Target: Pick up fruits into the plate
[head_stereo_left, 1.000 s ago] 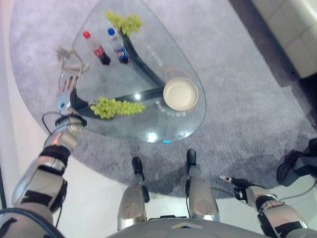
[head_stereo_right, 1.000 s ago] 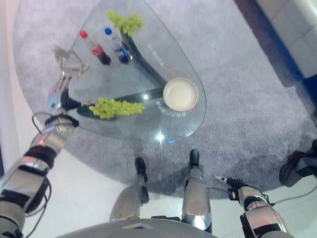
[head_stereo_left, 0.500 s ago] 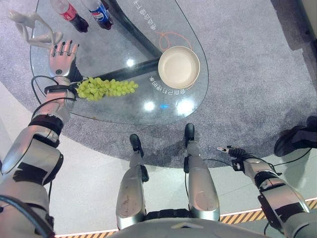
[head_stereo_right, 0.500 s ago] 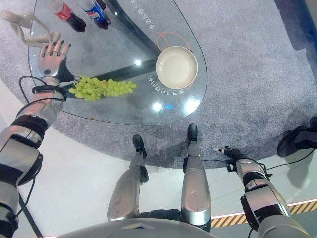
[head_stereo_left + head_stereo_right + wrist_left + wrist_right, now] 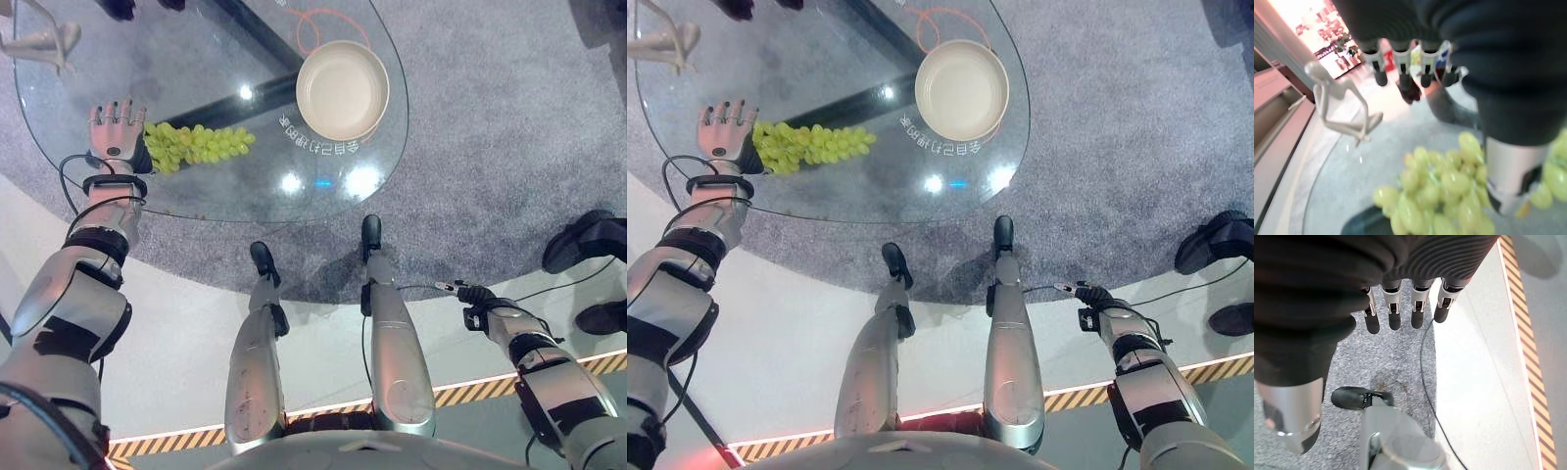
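A bunch of green grapes (image 5: 196,145) lies on the glass table (image 5: 225,196), towards its left side. My left hand (image 5: 110,135) hovers open above the bunch's left end, fingers straight and pointing away from me. In the left wrist view the grapes (image 5: 1440,196) sit just under the palm, with the thumb (image 5: 1508,171) above them. An empty cream plate (image 5: 343,90) stands on the table's right part, about a hand's length from the bunch. My right hand (image 5: 475,294) hangs open low at the right, off the table, its fingers (image 5: 1396,308) straight above the carpet.
A white figurine (image 5: 39,39) stands at the table's far left corner. The bases of dark bottles (image 5: 118,8) show at the far edge. A person's black shoes (image 5: 578,240) are on the carpet at the right. Yellow-black tape (image 5: 470,392) crosses the floor near me.
The camera has tilted down, so the table sits higher in view. My left hand has come down by the left end of the grapes. The right hand has stayed low.
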{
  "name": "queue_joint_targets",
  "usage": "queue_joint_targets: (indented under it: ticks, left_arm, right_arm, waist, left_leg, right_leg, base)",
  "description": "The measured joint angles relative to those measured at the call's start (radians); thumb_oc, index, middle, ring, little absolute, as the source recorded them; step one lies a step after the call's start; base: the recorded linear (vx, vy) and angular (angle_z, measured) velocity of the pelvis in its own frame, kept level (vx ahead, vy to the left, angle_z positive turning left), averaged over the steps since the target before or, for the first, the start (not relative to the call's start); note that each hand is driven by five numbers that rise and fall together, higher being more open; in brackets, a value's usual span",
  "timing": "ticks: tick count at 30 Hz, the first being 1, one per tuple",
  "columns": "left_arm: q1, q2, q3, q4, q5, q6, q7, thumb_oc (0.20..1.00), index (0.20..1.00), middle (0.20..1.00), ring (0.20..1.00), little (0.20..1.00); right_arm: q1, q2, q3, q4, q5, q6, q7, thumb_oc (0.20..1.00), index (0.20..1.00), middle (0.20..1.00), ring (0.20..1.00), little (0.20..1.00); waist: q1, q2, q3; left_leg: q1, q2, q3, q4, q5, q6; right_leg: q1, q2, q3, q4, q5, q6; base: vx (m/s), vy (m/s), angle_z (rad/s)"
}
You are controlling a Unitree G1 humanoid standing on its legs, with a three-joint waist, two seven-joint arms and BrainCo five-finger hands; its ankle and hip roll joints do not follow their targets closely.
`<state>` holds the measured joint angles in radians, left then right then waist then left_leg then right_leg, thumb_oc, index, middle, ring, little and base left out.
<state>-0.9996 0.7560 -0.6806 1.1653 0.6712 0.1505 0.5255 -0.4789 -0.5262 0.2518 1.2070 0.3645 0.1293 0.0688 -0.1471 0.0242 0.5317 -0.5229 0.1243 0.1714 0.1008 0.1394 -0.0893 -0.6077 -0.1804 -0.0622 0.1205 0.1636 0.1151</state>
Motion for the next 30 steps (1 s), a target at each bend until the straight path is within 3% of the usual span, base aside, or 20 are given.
queue_joint_targets:
  ticks: [5, 11, 18, 21, 25, 30]
  left_arm:
    - [-0.002, 0.000, 0.002, 0.010, -0.008, 0.028, 0.042, 1.000, 1.000, 1.000, 1.000, 1.000]
    - [-0.011, 0.001, 0.091, 0.008, -0.166, 0.025, 0.159, 1.000, 1.000, 1.000, 1.000, 1.000]
    - [-0.084, 0.005, 0.107, 0.039, -0.180, 0.025, 0.193, 1.000, 1.000, 1.000, 1.000, 1.000]
    - [-0.092, 0.005, 0.107, 0.044, -0.181, 0.022, 0.215, 1.000, 1.000, 1.000, 1.000, 1.000]
    - [-0.126, 0.005, 0.107, 0.043, -0.237, -0.006, 0.274, 1.000, 1.000, 1.000, 1.000, 1.000]
    - [-0.179, 0.011, 0.097, 0.046, -0.193, -0.055, 0.277, 1.000, 1.000, 1.000, 1.000, 1.000]
  right_arm:
    - [0.000, -0.002, 0.000, -0.003, 0.014, -0.022, 0.001, 1.000, 1.000, 1.000, 1.000, 1.000]
    - [0.008, -0.002, 0.000, -0.016, 0.018, -0.046, 0.005, 1.000, 1.000, 1.000, 1.000, 1.000]
    - [0.012, 0.001, 0.001, -0.019, 0.039, -0.070, 0.006, 1.000, 1.000, 1.000, 1.000, 1.000]
    - [0.014, -0.001, 0.001, -0.019, 0.039, -0.078, 0.006, 1.000, 1.000, 1.000, 1.000, 1.000]
    - [0.033, 0.001, 0.002, -0.019, 0.039, -0.091, 0.007, 1.000, 1.000, 1.000, 1.000, 1.000]
    - [0.057, 0.001, 0.007, -0.037, 0.042, -0.110, 0.009, 1.000, 1.000, 1.000, 1.000, 1.000]
  waist:
    - [0.001, -0.008, -0.001]
    - [0.000, -0.024, -0.001]
    - [-0.013, -0.063, 0.001]
    - [-0.025, -0.064, 0.001]
    - [-0.025, -0.064, 0.001]
    - [-0.026, -0.066, 0.001]
  left_leg:
    - [-0.075, 0.001, -0.017, 0.081, -0.029, 0.002]
    - [-0.150, 0.003, -0.029, 0.183, -0.076, 0.002]
    - [-0.225, 0.012, -0.032, 0.231, -0.084, 0.008]
    - [-0.239, 0.015, -0.035, 0.245, -0.092, 0.008]
    - [-0.244, 0.017, -0.036, 0.264, -0.105, 0.007]
    - [-0.283, 0.017, -0.039, 0.301, -0.120, 0.011]
  right_leg:
    - [-0.070, -0.009, 0.001, 0.082, -0.037, 0.001]
    - [-0.133, -0.017, 0.012, 0.161, -0.070, 0.002]
    - [-0.199, -0.012, 0.018, 0.185, -0.070, 0.004]
    - [-0.206, -0.010, 0.017, 0.186, -0.070, 0.003]
    - [-0.209, -0.010, 0.021, 0.198, -0.072, -0.002]
    - [-0.240, -0.013, 0.024, 0.222, -0.085, -0.001]
  base:
    - [0.02, -0.012, 0.06]
    - [0.02, 0.004, 0.03]
    - [0.00, 0.000, 0.00]
    - [0.00, 0.000, 0.00]
    - [0.00, 0.000, 0.00]
    - [0.00, 0.008, 0.00]
